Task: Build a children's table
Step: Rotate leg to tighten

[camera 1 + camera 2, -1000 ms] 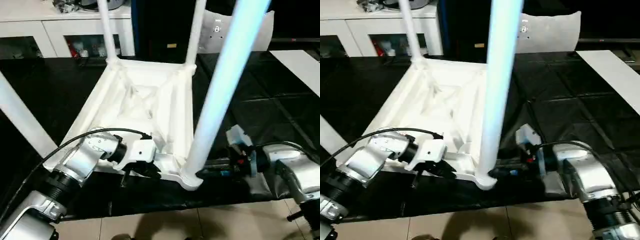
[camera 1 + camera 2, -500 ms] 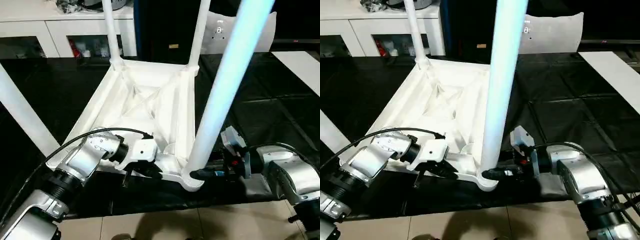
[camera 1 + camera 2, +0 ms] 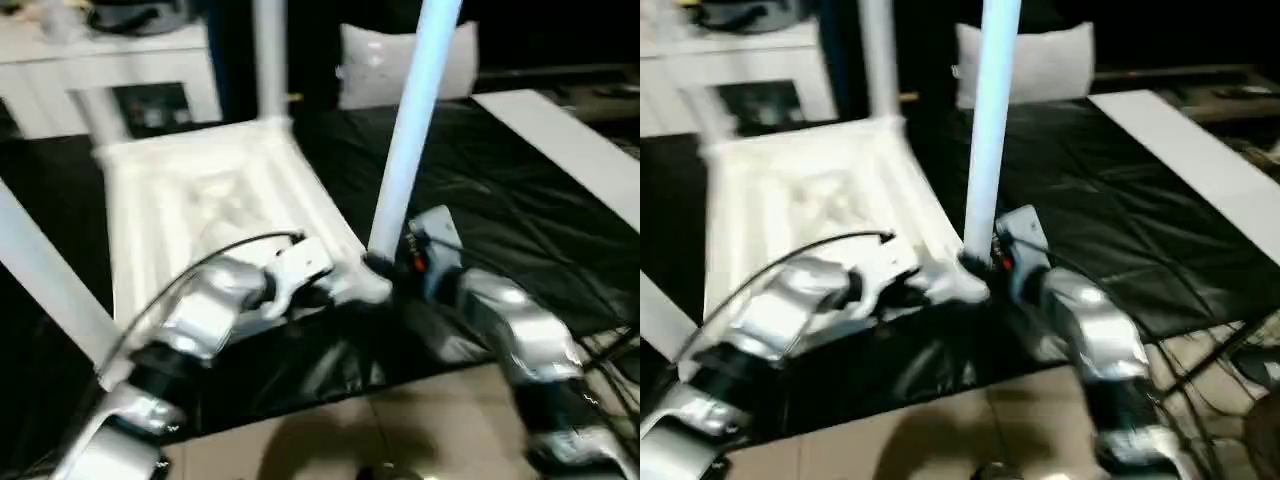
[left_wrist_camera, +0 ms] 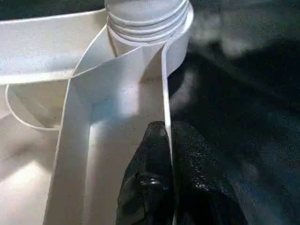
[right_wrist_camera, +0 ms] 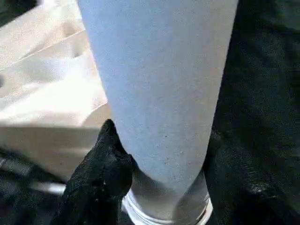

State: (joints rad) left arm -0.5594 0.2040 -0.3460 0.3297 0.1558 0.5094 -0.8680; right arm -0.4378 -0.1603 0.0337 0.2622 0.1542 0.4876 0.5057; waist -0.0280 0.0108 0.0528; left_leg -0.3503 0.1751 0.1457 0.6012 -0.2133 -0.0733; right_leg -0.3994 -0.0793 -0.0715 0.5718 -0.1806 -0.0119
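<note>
Black mat: table top swung left; left tool pinches rim, right tool clamps leg.

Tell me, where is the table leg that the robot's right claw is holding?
In the head views the leg stands upright in the near right corner socket of the upturned table top, with the right claw around its base.

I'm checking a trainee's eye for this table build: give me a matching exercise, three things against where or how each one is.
Things:
1. left gripper
2. right gripper
3. table top

States:
A. lying upside down on the black surface
B. shut on the table top's thin side wall
C. fingers either side of the near leg just above its socket

Pairs: 1-B, 2-C, 3-A
</note>
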